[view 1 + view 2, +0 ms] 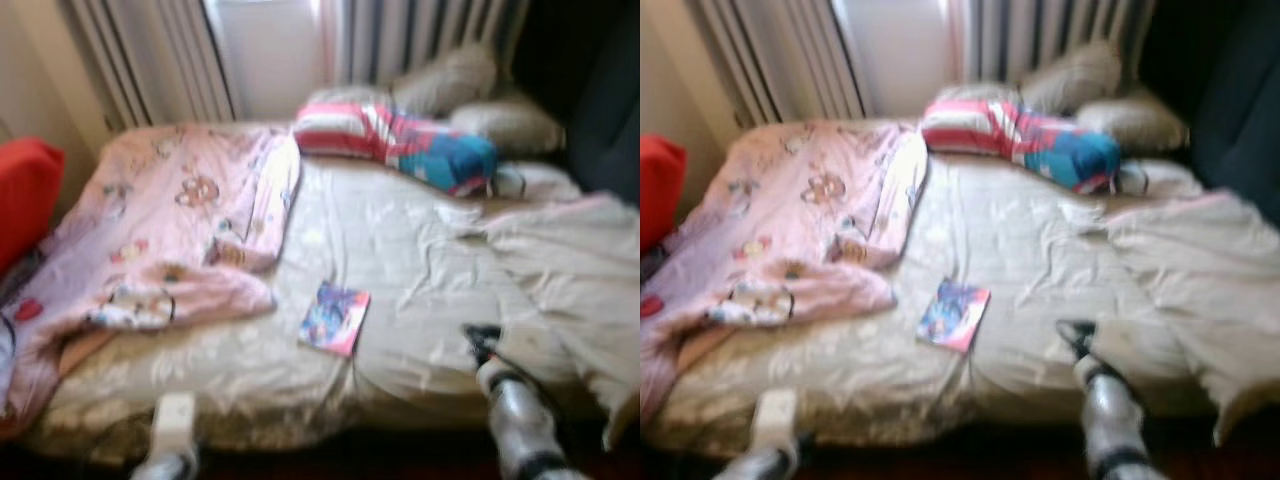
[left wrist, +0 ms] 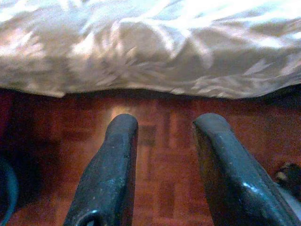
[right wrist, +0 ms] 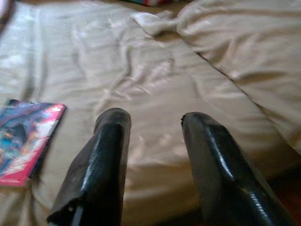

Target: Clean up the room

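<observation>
We see the book [image 1: 335,318] lying on the bed [image 1: 400,250] just left of our empty, parted right hand [image 3: 150,141], which we judge nearer than the left hand [image 2: 162,155], also parted, low by the floor [image 2: 155,155].

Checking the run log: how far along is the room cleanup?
Nothing looks done yet. The book lies on the bed sheet, the pink blanket sits bunched and the striped pillow lies askew. In hand: the right gripper, open and empty, is above the sheet near the book. The left gripper is open, low over the floor. All tidying remains.
</observation>
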Controlling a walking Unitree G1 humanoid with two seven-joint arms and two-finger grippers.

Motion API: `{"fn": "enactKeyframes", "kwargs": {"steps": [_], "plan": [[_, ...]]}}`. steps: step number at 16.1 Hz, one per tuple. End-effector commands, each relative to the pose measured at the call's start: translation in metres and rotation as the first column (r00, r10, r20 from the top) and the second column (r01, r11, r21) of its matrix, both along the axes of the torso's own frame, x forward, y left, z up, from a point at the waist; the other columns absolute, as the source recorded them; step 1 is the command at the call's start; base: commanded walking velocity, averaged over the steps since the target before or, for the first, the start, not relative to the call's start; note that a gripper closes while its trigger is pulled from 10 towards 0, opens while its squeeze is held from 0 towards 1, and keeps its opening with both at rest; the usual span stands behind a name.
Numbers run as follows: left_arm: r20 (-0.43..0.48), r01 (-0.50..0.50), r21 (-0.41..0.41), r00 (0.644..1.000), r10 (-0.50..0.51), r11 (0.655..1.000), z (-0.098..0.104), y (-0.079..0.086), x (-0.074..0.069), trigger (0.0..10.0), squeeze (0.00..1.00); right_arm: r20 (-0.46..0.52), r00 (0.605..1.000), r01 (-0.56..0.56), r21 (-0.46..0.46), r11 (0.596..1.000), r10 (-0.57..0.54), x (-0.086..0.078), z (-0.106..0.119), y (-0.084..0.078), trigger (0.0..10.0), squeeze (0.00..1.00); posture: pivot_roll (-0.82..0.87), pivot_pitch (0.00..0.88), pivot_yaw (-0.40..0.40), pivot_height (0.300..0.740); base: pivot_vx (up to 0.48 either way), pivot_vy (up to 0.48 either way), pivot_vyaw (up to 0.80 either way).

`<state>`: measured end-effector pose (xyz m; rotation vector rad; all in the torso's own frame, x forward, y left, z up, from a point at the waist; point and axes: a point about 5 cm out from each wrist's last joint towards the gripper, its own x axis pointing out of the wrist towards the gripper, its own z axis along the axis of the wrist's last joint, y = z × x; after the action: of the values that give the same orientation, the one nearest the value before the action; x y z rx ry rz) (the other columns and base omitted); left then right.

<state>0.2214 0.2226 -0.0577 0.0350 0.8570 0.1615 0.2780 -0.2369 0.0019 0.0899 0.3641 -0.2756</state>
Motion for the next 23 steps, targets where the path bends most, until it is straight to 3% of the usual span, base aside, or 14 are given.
{"fn": "enactKeyframes", "kwargs": {"steps": [1,5,7,10,15,18,21,23], "plan": [[0.005,0.006,0.025,1.0,-0.006,1.0,0.003,0.007,0.002,10.0,0.0,-0.002,1.0,0.001,0.016,1.0,-0.001,0.003,0.0,0.005,10.0,0.0,0.05,0.02,0.034,0.74,0.0,0.0,0.0],[-0.002,0.033,0.039,0.999,-0.033,0.999,0.004,0.008,0.004,10.0,0.0,-0.068,0.997,0.046,0.034,0.998,-0.043,-0.014,-0.015,0.003,10.0,0.0,0.03,0.021,0.063,0.74,0.0,0.0,0.0],[-0.008,0.061,0.044,0.998,-0.06,0.997,0.004,0.008,0.004,10.0,0.0,-0.193,0.98,0.066,0.069,0.995,-0.052,-0.041,-0.039,0.005,10.0,0.0,0.02,0.018,0.064,0.74,0.0,0.0,0.0],[-0.005,0.058,0.038,0.998,-0.058,0.998,0.004,0.006,0.003,10.0,0.0,-0.319,0.947,0.073,0.085,0.994,-0.042,-0.067,-0.06,0.009,10.0,0.0,0.03,0.015,0.053,0.74,0.0,0.0,0.0],[-0.012,0.074,0.04,0.997,-0.073,0.996,0.003,0.003,0.003,10.0,0.0,-0.539,0.841,0.144,0.146,0.979,-0.044,-0.125,-0.094,0.022,10.0,0.0,0.04,0.006,0.056,0.74,0.0,0.0,0.0],[-0.025,0.117,0.082,0.993,-0.115,0.99,0.003,0.007,0.002,10.0,0.0,-0.549,0.835,0.069,0.184,0.98,0.045,-0.126,-0.097,0.036,10.0,0.0,0.03,0.0,0.065,0.74,0.0,0.0,0.0],[0.003,0.139,0.121,0.99,-0.14,0.983,0.013,0.018,0.012,10.0,0.0,-0.546,0.837,0.079,0.184,0.98,0.034,-0.124,-0.096,0.033,10.0,0.0,0.04,0.0,0.07,0.74,0.0,0.0,0.0],[-0.005,0.181,0.083,0.983,-0.181,0.98,0.016,0.015,0.018,10.0,0.0,-0.547,0.836,0.071,0.176,0.982,0.038,-0.122,-0.095,0.03,10.0,0.0,0.04,0.0,0.073,0.74,0.0,0.0,0.0]]}}
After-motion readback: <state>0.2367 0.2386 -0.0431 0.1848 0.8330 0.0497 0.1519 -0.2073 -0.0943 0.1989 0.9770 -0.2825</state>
